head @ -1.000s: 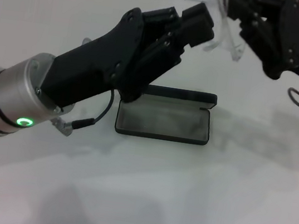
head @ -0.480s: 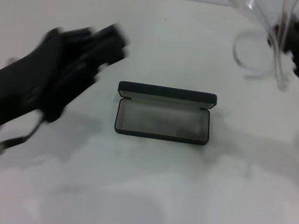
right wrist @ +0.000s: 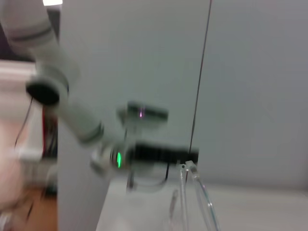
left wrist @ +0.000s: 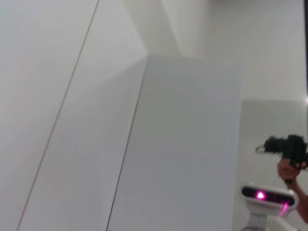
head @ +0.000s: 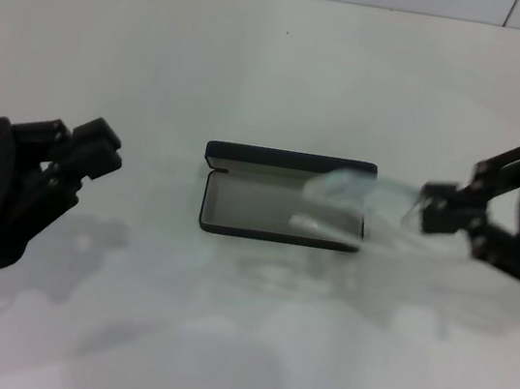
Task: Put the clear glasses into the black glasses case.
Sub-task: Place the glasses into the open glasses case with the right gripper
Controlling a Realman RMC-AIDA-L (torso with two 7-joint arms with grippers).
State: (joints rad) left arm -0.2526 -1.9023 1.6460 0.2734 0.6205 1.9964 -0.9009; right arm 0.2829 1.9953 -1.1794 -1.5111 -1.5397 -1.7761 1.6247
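One pair, the clear glasses (head: 352, 203), hangs over the 3 o'clock end of the open black glasses case (head: 284, 198), pinched by the right gripper (head: 433, 213) at 3 o'clock; case's long axis runs 9-to-3. Left gripper (head: 90, 152) nearly shut, well apart at 9.

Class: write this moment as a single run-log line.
right gripper: holds clear glasses over open black glasses case, its right end | left gripper: empty, left of case | glasses not yet in case
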